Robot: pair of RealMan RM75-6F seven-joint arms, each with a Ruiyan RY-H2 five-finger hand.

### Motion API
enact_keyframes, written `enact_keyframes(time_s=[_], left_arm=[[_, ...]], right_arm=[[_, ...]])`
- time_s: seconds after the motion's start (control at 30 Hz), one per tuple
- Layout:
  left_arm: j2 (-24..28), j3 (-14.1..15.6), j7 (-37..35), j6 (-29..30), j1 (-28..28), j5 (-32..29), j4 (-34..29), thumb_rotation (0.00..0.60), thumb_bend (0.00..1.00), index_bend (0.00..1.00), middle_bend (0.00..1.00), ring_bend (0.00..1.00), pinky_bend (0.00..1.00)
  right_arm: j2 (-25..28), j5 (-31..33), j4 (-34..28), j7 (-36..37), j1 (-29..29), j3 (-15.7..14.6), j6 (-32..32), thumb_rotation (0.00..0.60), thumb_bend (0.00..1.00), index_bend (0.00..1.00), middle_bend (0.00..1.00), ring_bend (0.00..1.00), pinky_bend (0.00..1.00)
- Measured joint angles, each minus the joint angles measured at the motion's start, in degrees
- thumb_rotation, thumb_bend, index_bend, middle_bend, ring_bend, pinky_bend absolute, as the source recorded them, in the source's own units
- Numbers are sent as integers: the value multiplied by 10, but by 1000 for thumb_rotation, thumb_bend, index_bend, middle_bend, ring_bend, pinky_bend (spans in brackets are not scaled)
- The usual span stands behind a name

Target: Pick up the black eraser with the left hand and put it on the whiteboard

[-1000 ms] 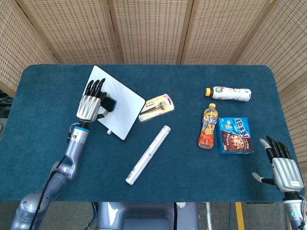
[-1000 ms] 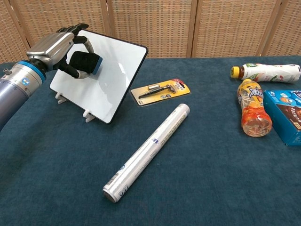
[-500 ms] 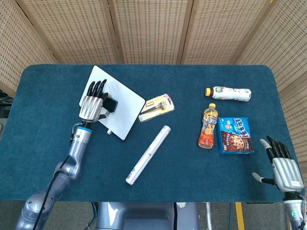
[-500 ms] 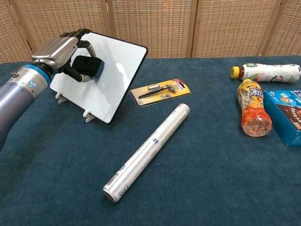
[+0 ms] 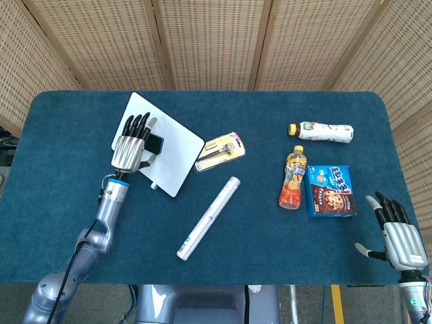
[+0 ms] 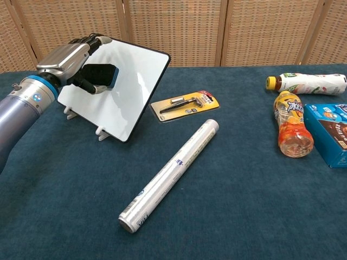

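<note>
Woven wicker screens close off the top of the head view, and below them a dark blue cloth-covered table [image 5: 270, 256] fills the frame. At upper left my left hand [image 5: 129, 147] lies over the tilted whiteboard [image 5: 169, 145], fingers stretched toward the top of the frame, with the black eraser [image 5: 155, 144] released at its right side, against the white face. Just right of the board lies a yellow carded tool pack [image 5: 220, 150], and below that a silver foil roll [image 5: 208, 218] runs diagonally toward the lower centre. At right, a white bottle [image 5: 321, 131] lies on its side; below it an orange drink bottle [image 5: 292, 177] lies just beside a blue cookie box [image 5: 331, 191]; whether either bottle is full I cannot tell. My right hand [image 5: 395, 236] rests at the lower right corner, fingers apart, holding nothing. From the chest view the same screens stand behind the table [image 6: 244, 216]. My left hand [image 6: 73, 58] is at upper left, opened around the black eraser [image 6: 100, 75], which sits pressed against the whiteboard [image 6: 135, 81]; the board leans on small white feet. The tool pack [image 6: 185, 104] lies mid-frame, the foil roll [image 6: 168, 176] below it, and the white bottle [image 6: 306, 83], orange drink bottle [image 6: 291, 130] and cookie box [image 6: 328, 132] crowd the right edge.
</note>
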Motion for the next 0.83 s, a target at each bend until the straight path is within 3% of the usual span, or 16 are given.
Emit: enact_keyframes(time_s=[0.37,0.43,0.5,0.57,0.83], left_arm=[[22,20,-36,51,17,18,-5,600,246,0,0,0,0],[42,28,-57,73,27,27,-14,600,195,0,0,0,0],[67,36,-77,87,40,35,-26,600,66,0,0,0,0],[102,47,-96,100,58,44,-50,600,3,0,0,0,0],[253,82,-107,112,136,53,-240,600,0,0,0,0,0]], right_arm=[[1,1,1,6,0,0,-1,600,0,0,0,0,0],[1,0,2,6,0,-1,-2,600,0,0,0,0,0],[1,0,2,5,0,-1,-1,600,0,0,0,0,0],[1,0,1,4,0,0,0,600,0,0,0,0,0],[-1,0,-3,-8,0,1,3,600,0,0,0,0,0]])
